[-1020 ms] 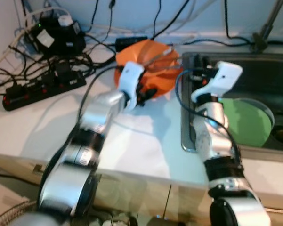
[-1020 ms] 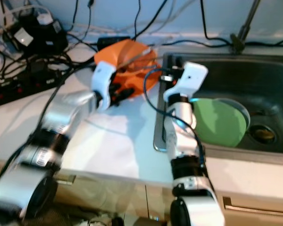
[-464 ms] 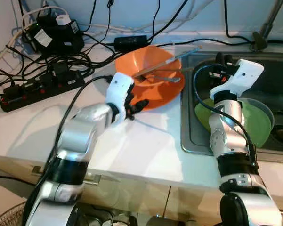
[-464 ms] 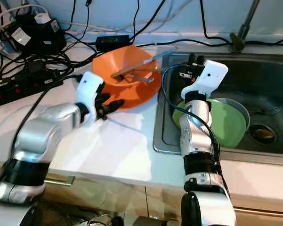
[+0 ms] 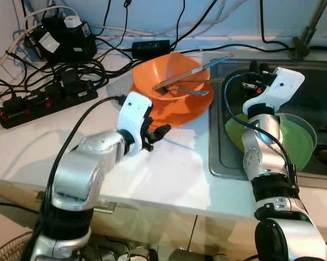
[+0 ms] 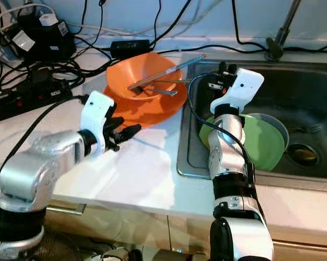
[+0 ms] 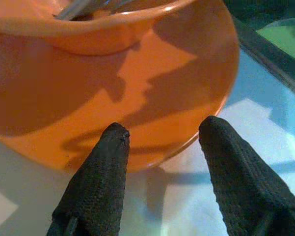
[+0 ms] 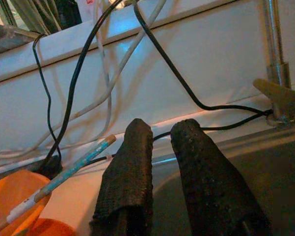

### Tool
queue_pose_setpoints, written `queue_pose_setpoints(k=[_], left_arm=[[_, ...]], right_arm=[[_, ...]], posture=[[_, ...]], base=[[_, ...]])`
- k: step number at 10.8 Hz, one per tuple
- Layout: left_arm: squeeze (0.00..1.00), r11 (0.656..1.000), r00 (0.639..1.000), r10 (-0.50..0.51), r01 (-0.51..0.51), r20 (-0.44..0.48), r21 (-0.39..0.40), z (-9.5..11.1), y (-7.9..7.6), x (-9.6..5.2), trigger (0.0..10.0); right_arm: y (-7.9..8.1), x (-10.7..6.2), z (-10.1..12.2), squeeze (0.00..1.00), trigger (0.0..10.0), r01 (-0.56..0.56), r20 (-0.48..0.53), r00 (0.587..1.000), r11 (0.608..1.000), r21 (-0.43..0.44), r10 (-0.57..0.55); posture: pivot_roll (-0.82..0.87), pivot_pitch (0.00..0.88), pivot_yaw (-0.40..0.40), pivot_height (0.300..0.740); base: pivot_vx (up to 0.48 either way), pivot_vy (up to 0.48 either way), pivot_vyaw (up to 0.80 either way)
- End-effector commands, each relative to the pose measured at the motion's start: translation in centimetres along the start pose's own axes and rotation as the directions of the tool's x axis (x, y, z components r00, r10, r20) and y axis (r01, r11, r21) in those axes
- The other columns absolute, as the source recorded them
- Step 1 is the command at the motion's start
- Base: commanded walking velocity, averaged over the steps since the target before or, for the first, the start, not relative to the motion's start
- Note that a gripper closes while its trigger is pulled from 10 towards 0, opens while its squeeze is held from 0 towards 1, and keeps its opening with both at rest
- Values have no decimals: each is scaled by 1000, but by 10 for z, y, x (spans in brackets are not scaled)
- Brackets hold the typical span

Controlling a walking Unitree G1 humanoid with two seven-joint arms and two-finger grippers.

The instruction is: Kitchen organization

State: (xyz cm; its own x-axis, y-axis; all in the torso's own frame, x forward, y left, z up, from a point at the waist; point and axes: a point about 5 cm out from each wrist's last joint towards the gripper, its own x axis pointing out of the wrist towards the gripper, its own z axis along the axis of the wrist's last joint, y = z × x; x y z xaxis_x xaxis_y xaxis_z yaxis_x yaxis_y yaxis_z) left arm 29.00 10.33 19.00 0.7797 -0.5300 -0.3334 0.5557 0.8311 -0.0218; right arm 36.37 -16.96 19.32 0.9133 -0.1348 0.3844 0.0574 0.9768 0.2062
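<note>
Orange plate (image 7: 137, 98) before left gripper's (image 7: 162, 142) parted fingers; no legible writing.

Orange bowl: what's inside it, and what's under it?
The orange bowl holds chopsticks leaning over its rim and a metal utensil. It sits on an orange plate. The bowl hides the plate's middle and the utensil's tip.

This was a home kitchen. A dark steel sink (image 6: 310, 103) sat sunk into the pale table (image 5: 168, 174) at the right of the frame, with a faucet (image 6: 280, 32) rising at the upper right and a green plate (image 6: 261, 141) lying in the basin. An orange bowl (image 5: 171, 76) holding utensils stood on an orange plate (image 5: 174, 111) beside the sink. A power strip (image 5: 43, 100) and tangled cables lay at upper left.
</note>
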Motion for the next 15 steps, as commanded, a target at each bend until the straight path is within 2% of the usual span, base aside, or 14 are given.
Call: queue_pose_setpoints(k=[1,2,5,7,10,12,15], left_arm=[[0,999,999,32,-32,32,1,2,2,-1,10000],[0,998,991,53,-55,119,11,18,1,3,10000],[0,998,984,59,-64,168,25,33,2,2,10000],[0,996,992,67,-73,108,53,25,8,11,10000],[0,996,996,72,-75,51,41,15,10,20,10000],[0,996,995,86,-88,46,33,12,12,25,10000],[0,995,993,100,-102,63,19,12,16,41,10000]], right_arm=[[2,-1,-3,0,10000,-5,-6,1000,1000,11,5],[2,0,-2,0,10000,-5,-1,1000,1000,11,5],[0,-1,-2,0,10000,1,2,1000,1000,8,-1],[2,0,-2,0,10000,-7,1,1000,1000,10,7],[3,0,-2,0,10000,-12,0,1000,1000,10,12],[5,-1,-3,0,10000,-16,-4,1000,1000,13,16],[8,-3,-5,0,10000,-22,-9,1000,1000,17,22]], posture=[[140,71,89,740],[126,71,88,740],[120,67,89,740],[105,55,89,740],[102,54,82,740],[105,55,81,740],[85,52,82,740]], base=[[0,0,0],[0,0,0],[0,0,0],[0,0,0],[0,0,0],[0,0,0],[0,0,0]])
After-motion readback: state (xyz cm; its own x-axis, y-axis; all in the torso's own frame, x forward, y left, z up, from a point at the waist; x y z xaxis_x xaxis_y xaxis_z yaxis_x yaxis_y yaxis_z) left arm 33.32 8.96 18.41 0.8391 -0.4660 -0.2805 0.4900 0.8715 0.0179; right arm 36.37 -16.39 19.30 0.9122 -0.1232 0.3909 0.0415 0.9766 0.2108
